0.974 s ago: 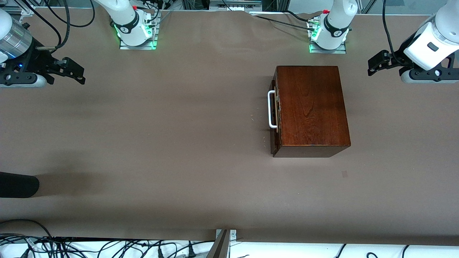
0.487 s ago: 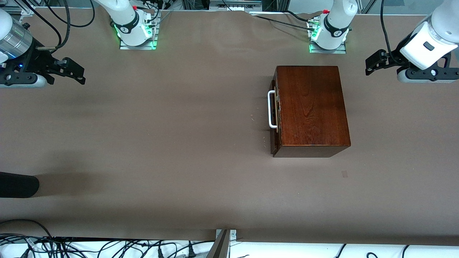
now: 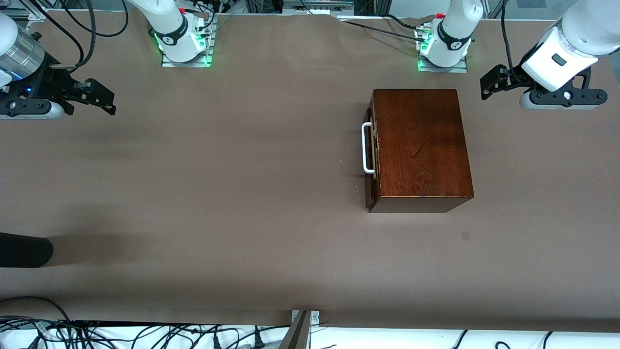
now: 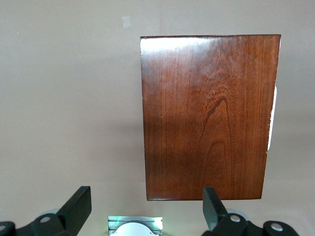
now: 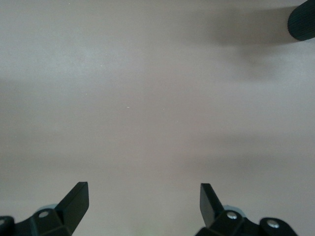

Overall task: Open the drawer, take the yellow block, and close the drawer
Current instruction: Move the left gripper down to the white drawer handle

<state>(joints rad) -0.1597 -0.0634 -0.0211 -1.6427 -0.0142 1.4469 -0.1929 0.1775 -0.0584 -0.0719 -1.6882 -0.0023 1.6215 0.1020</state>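
The drawer (image 3: 370,162) sits shut; both grippers' fingers (image 4: 78,205) spread wide, empty.

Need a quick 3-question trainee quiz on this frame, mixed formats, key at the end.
1. True or false: the drawer of the wooden box is pulled out.
2. Multiple choice: the left gripper is over
A) the box lid
B) the table beside the box, toward the left arm's end
C) the drawer handle
3. Fill in: the jaws of the right gripper, waiting at the right arm's end, are ____.

Key
1. False: the drawer is closed, so the yellow block cannot be seen.
2. B
3. open, as the right wrist view shows; the left gripper's are open too.
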